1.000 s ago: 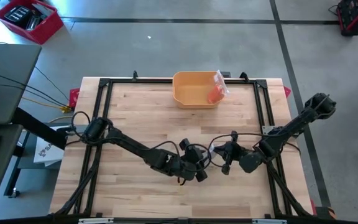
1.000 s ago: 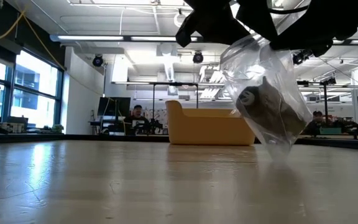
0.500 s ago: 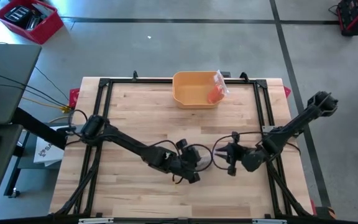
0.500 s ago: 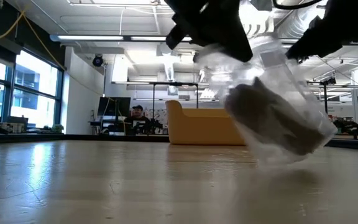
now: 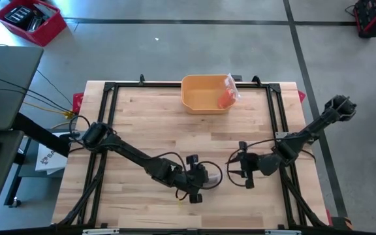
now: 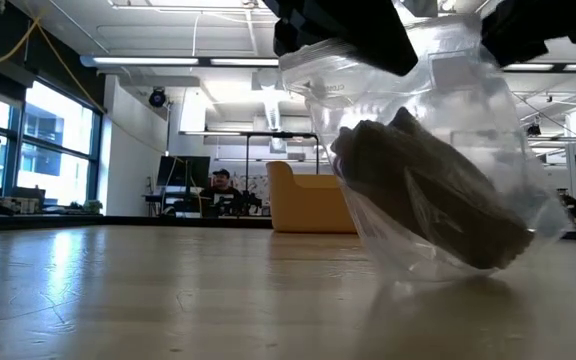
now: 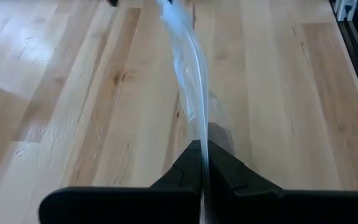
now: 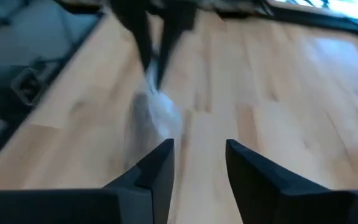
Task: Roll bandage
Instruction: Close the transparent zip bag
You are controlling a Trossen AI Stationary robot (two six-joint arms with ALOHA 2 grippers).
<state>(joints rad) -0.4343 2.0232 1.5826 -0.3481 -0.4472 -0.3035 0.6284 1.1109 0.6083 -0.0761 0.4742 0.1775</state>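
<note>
Pale wooden planks make up the table [image 5: 149, 124], which is bounded by a black frame and stands on a grey concrete floor. At the far left of the high view a grey desk [image 5: 2, 78] sits beside the table, and a red crate [image 5: 30, 19] lies on the floor beyond it. The left arm reaches from the table's left edge toward the front centre, where the left gripper [image 5: 198, 177] has its fingers [image 7: 185, 171] pressed together on the edge of a clear plastic bag [image 6: 428, 170]. The bag hangs from that grip just above the wood and holds a dark bandage roll [image 6: 433, 205], seen large in the low view. Behind it at the table's far edge stands a yellow bin [image 5: 204, 93] with a small packet [image 5: 228, 91] of orange contents resting on its right rim. Right of the bag, near but apart from it, the right gripper [image 5: 247, 166] points toward the bag with its fingers [image 8: 157, 165] spread and nothing between them. In the room behind, a person [image 6: 221, 183] sits at a desk.
</note>
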